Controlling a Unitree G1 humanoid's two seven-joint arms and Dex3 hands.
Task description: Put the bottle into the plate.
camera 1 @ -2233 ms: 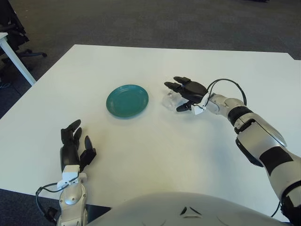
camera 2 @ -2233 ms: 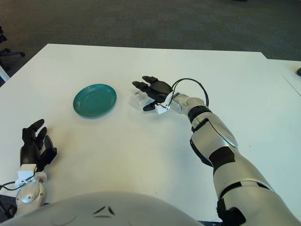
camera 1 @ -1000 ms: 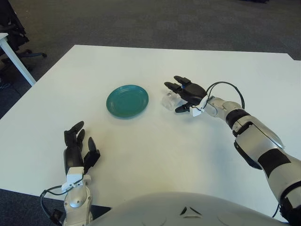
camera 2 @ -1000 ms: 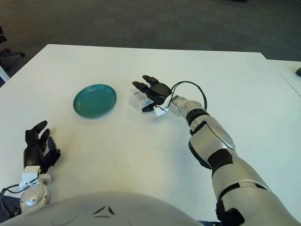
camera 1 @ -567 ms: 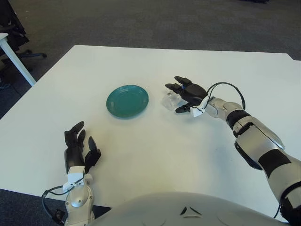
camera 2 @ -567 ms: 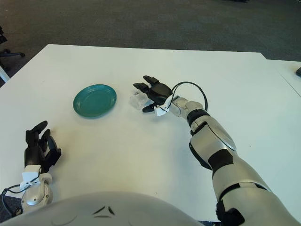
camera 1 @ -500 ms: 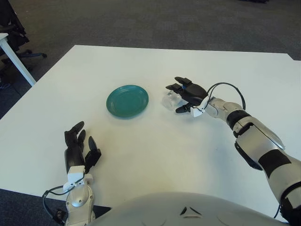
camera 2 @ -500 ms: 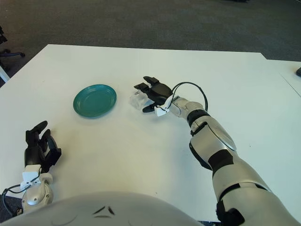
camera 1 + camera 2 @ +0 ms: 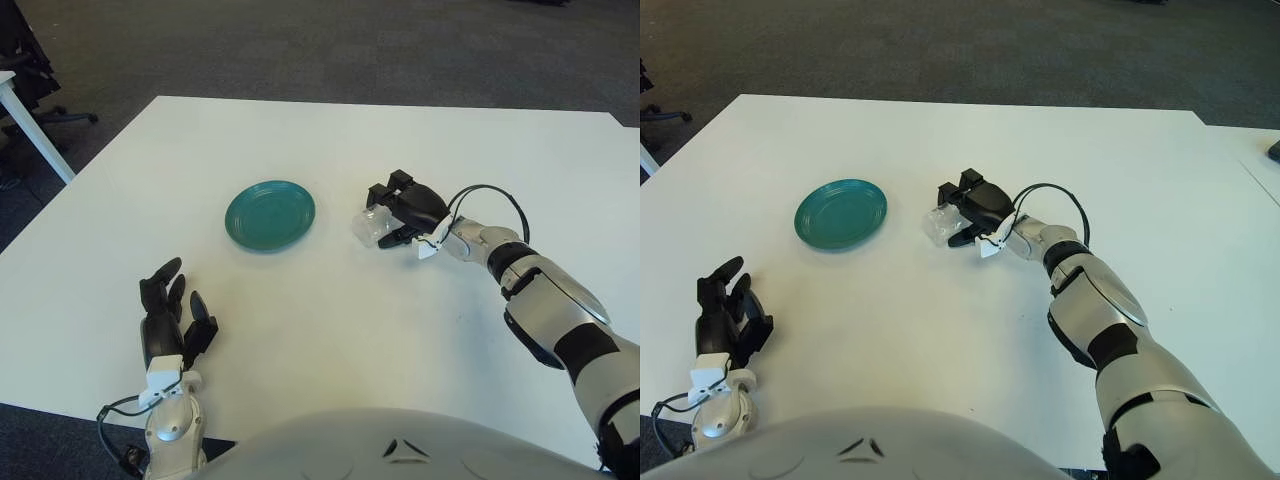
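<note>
A small clear plastic bottle (image 9: 367, 227) lies on its side on the white table (image 9: 330, 320), to the right of a round teal plate (image 9: 270, 214) that holds nothing. My right hand (image 9: 388, 213) reaches in from the right, its black fingers curled over the bottle's top and its thumb against the near side. A hand's width of table separates bottle and plate. My left hand (image 9: 170, 325) shows near the table's front left edge with its fingers spread and nothing in them.
A black cable (image 9: 492, 192) loops above my right wrist. Beyond the table's left edge stand a white table leg (image 9: 32, 128) and a chair base (image 9: 68, 115) on dark carpet. The table's far edge runs across the top.
My right hand's fingers, stretched out over the bottle before, have curled down around it. Hand and bottle have shifted slightly right and toward me. The left hand barely moved.
</note>
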